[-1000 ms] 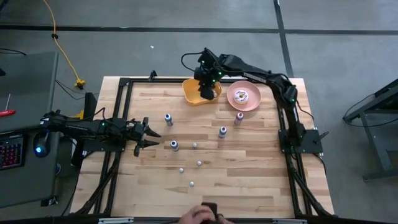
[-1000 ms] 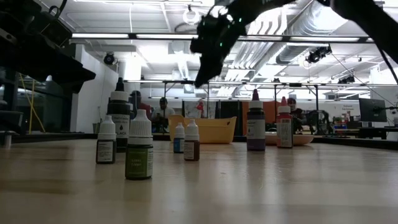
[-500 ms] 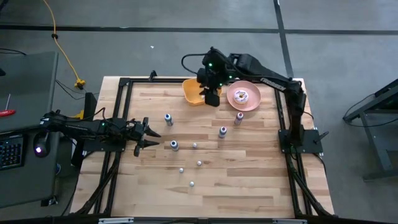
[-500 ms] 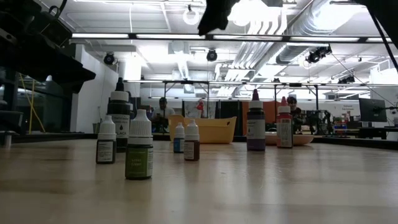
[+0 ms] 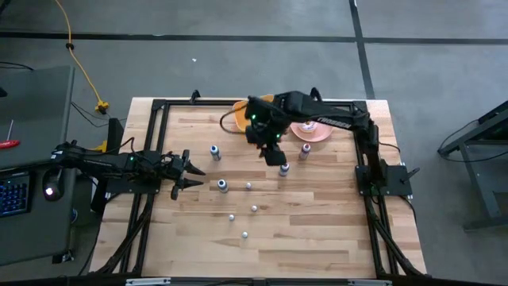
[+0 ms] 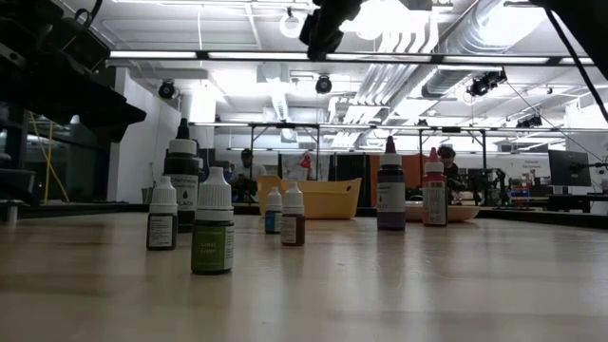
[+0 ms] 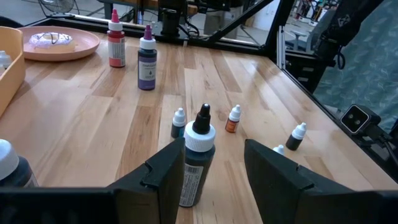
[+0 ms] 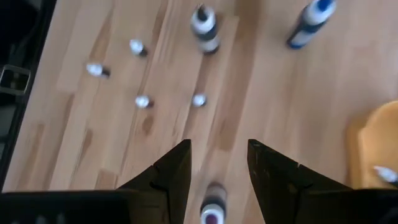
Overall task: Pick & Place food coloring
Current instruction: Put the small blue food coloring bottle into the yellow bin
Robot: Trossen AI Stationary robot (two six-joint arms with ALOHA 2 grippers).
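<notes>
The food coloring bottles stand upright and scattered on the wooden table: a purple one (image 5: 283, 168), a red one (image 5: 305, 148), two dark ones (image 5: 214, 151) (image 5: 222, 185) and several tiny ones such as (image 5: 248, 186). My right gripper (image 5: 276, 153) hangs open high over the table's middle, pointing steeply down. In its wrist view the purple bottle (image 8: 212, 211) shows below and between its fingers, untouched. My left gripper (image 5: 190, 171) waits open at the left. A dark bottle (image 7: 198, 162) stands just beyond its fingertips, apart from them.
A yellow bin (image 5: 242, 111) stands at the far edge, partly under my right arm, with one small bottle (image 8: 385, 174) lying in it. Beside it is a pink plate (image 5: 308, 131) with a doughnut. A black frame (image 5: 159, 107) runs along the table's edges.
My right gripper has left the place over the yellow bin, risen, and swung toward the table's near edge to above the purple bottle, still open and tipping more steeply down. A person's hand seen at the near edge a second ago is gone.
</notes>
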